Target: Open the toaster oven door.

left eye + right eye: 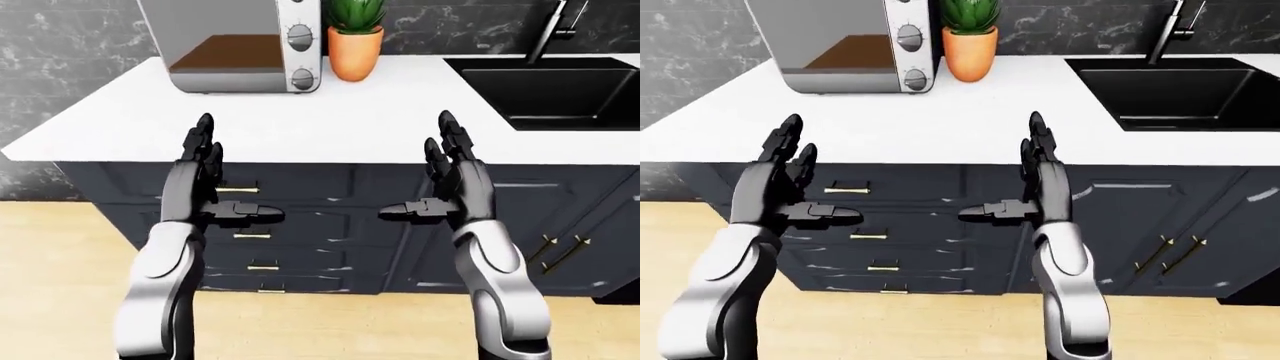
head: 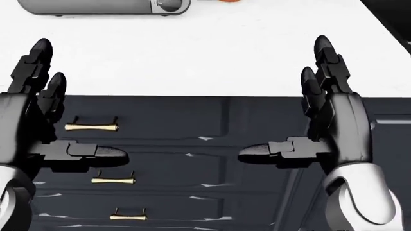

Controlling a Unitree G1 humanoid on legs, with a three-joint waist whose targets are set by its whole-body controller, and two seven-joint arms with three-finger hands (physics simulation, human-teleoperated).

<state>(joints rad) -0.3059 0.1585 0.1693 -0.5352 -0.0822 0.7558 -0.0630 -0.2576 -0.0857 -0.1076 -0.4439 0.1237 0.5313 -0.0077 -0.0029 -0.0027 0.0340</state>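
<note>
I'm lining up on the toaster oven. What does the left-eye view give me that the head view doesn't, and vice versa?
The left-eye view shows more of the toaster oven's closed door and its knobs, the potted plant and the sink, and only it shows the faucet and the floor. The head view adds only a closer look down at the drawer handles. Both share the white counter, the dark cabinets, and the left hand and right hand, both open and empty.

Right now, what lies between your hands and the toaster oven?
Only bare white countertop between left hand, right hand and toaster oven, per the left-eye view.
</note>
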